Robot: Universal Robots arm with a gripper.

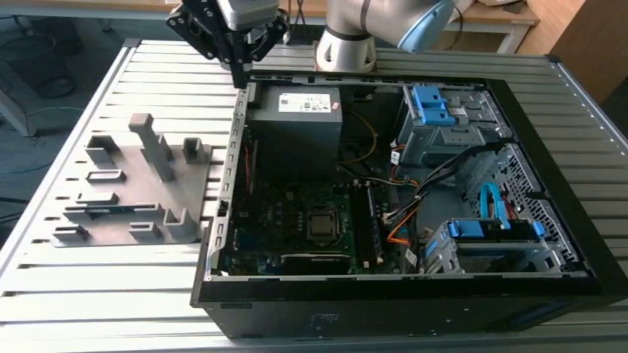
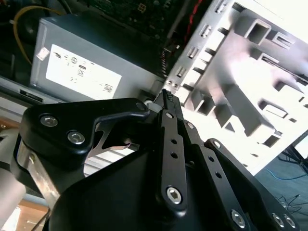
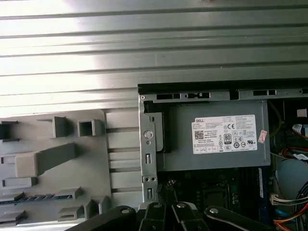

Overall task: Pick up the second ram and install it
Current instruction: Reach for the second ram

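Since the hand [image 1: 240, 70] hangs empty, fingers pressed together, well apart from the holder plate [image 1: 137, 195], you should open it and align along the second ram [image 1: 104, 211], seated in a slot on that plate.

A slatted table [image 1: 98, 294] bears a grey plate [image 1: 123, 195] and computer case [image 1: 393, 312].

robotics lab: open pc case [image 1: 393, 312] on slatted alu bench [image 1: 98, 294] w/ robot arm [image 1: 345, 40]

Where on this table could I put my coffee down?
In the exterior view, bare table slats lie above and below the grey holder plate, and right of the computer case. Inside it, cables crowd the space by the drive bays.
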